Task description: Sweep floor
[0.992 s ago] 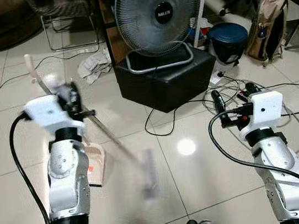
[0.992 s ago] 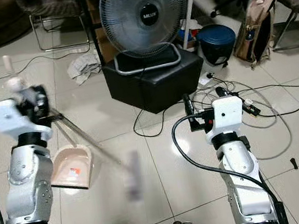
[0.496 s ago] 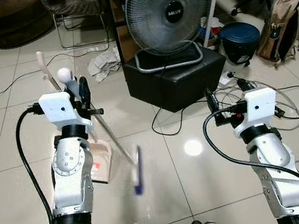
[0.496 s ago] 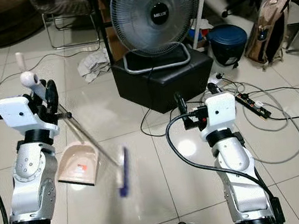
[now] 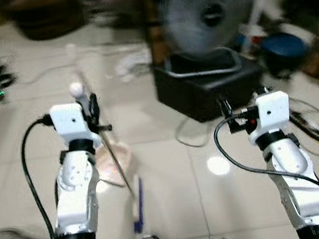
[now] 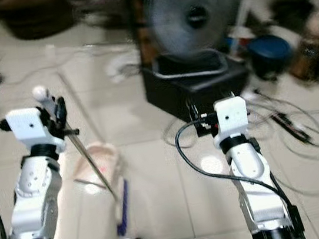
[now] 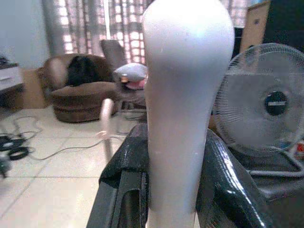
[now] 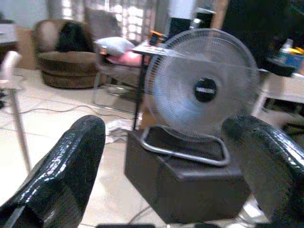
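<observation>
My left gripper point(image 5: 91, 105) clamps the white-handled metal broom point(image 5: 115, 161), pink plastic dustpan point(image 5: 113, 159) at 11 o'clock of its head, right gripper point(image 8: 164, 166) wide open, empty; sweeping looks unfinished.

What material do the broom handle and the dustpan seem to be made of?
Broom handle, held in the left hand: probably smooth, pale plastic with a soft sheen at its rounded top; the thin shaft below looks metallic. Dustpan: likely pinkish-beige plastic, but blur leaves its finish uncertain.
</observation>
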Robot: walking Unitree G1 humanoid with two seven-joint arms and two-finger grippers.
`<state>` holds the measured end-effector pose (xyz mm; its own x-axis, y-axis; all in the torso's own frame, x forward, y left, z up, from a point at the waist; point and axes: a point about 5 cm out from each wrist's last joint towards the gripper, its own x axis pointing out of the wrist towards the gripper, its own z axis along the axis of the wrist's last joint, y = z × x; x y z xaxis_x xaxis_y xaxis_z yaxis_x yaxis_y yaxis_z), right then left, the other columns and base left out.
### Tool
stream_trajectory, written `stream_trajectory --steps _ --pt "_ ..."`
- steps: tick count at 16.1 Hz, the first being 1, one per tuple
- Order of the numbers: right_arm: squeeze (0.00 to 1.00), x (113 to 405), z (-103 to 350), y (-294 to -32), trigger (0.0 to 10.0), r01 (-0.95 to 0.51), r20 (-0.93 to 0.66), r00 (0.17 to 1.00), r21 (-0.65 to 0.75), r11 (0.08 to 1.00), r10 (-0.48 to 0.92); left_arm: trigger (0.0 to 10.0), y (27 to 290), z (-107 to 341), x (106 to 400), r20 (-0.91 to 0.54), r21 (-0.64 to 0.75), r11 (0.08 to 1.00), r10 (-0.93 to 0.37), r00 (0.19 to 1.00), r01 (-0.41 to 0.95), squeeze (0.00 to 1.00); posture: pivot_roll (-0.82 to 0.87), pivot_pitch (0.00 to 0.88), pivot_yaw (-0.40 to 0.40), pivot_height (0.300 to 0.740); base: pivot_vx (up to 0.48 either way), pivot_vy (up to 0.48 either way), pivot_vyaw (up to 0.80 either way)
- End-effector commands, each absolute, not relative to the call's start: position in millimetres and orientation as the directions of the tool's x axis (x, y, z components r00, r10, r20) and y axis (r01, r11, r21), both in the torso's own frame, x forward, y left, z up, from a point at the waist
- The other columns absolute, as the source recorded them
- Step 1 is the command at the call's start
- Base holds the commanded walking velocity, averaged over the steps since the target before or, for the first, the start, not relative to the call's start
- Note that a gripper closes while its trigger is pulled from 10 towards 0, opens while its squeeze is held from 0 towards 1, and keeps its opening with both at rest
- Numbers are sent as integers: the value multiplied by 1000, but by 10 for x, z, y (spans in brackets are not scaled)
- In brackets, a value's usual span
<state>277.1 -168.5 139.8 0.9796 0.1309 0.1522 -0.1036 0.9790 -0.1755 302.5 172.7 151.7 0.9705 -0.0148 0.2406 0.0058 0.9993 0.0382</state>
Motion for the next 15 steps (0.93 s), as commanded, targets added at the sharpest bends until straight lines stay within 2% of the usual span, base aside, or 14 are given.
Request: stream_trajectory --steps 1,2,7,15 --pt "0 2777 1381 -1657 10000 -118 135 980 -190 975 145 10000 1703 1526 3019 243 65 998 -24 970 8 0 -8 70 30 740 0 0 800" --pt "0 2789 1381 -1634 10000 -126 134 979 -194 973 153 10000 1674 1499 3018 224 61 998 -27 974 13 0 -7 67 29 740 0 0 800" --pt "0 2856 1350 -1547 10000 -142 121 979 -179 974 165 10000 1722 1482 3041 198 77 997 5 980 -20 0 9 69 12 740 0 -373 800" --pt "0 2907 1351 -1596 10000 -128 117 981 -188 974 152 10000 1687 1470 3066 182 101 995 4 983 -23 0 -1 84 18 740 0 -383 800"
